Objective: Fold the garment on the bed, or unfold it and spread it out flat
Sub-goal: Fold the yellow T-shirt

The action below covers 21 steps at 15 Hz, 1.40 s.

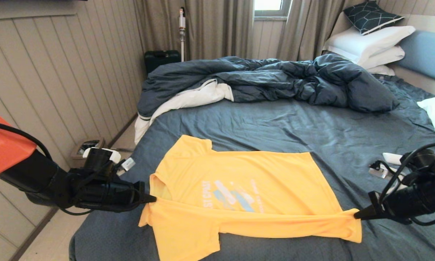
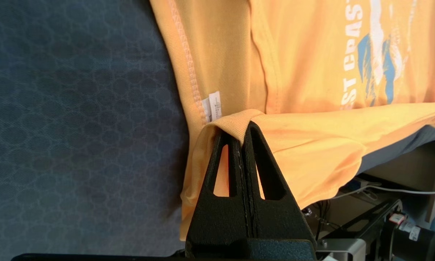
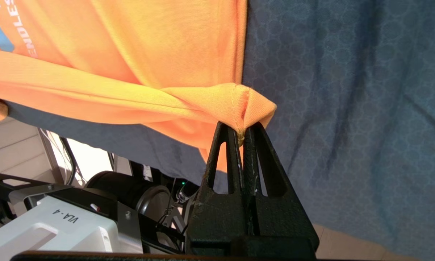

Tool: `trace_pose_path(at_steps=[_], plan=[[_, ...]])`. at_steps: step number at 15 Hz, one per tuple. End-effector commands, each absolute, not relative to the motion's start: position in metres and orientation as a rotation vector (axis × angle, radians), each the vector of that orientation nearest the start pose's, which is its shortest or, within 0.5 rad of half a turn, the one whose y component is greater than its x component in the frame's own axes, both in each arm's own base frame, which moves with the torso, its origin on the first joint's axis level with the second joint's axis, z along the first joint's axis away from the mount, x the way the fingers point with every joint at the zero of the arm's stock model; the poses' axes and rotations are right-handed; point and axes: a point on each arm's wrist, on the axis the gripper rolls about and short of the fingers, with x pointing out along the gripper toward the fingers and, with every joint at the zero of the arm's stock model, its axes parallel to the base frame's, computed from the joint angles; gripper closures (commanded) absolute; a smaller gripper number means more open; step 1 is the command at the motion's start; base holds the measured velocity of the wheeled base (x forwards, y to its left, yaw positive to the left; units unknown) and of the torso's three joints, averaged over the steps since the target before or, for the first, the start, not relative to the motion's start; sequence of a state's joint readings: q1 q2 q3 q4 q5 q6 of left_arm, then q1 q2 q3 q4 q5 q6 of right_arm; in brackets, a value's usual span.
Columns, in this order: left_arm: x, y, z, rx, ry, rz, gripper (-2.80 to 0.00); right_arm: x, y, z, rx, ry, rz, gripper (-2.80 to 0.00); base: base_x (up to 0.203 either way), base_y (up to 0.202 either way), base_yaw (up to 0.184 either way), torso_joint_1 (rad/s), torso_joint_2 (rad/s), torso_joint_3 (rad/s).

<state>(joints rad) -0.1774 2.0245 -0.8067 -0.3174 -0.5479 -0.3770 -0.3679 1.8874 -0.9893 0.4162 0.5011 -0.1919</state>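
The yellow garment (image 1: pixel 246 181) lies on the near part of the bed (image 1: pixel 293 123), neck to the left, printed chest up. Its near edge is lifted off the sheet and stretched taut between both grippers. My left gripper (image 1: pixel 153 198) is shut on the shoulder fold beside the collar, and the left wrist view shows the garment (image 2: pixel 311 72) pinched at that gripper's (image 2: pixel 242 131) tips near the white neck label. My right gripper (image 1: pixel 356 215) is shut on the near hem corner; in the right wrist view the bunched garment (image 3: pixel 159 47) sits between that gripper's (image 3: pixel 241 135) tips.
A rumpled dark-blue duvet (image 1: pixel 275 79) with white lining fills the far half of the bed. White pillows (image 1: pixel 369 41) lean on the headboard at the far right. The wall and a floor strip run along the left side, with a small bin (image 1: pixel 87 146).
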Motion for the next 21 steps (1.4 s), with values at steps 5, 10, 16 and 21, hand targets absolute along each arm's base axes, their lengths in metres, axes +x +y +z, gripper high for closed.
trace_pose_path(at_steps=[5, 10, 16, 21], plan=[[0.325, -0.067, 0.062, -0.513, 0.984, -0.501, 0.00, 0.295, -0.083, 0.110, 0.372, 1.128, 0.247, 0.00, 0.000, 0.000, 0.000, 0.000, 0.00, 0.000], [0.329, -0.056, 0.063, -0.524, 0.969, -0.472, 0.00, 0.314, -0.070, 0.103, 0.363, 1.150, 0.278, 0.00, 0.000, 0.000, 0.000, 0.000, 0.00, 0.000], [0.332, -0.056, 0.063, -0.522, 0.970, -0.474, 0.00, 0.331, -0.077, 0.092, 0.367, 1.155, 0.265, 0.00, 0.000, 0.000, 0.000, 0.000, 0.00, 0.000], [0.330, -0.056, 0.061, -0.524, 0.979, -0.473, 0.00, 0.334, -0.075, 0.091, 0.364, 1.154, 0.271, -2.80, 0.000, 0.000, 0.000, 0.000, 0.00, 0.000]])
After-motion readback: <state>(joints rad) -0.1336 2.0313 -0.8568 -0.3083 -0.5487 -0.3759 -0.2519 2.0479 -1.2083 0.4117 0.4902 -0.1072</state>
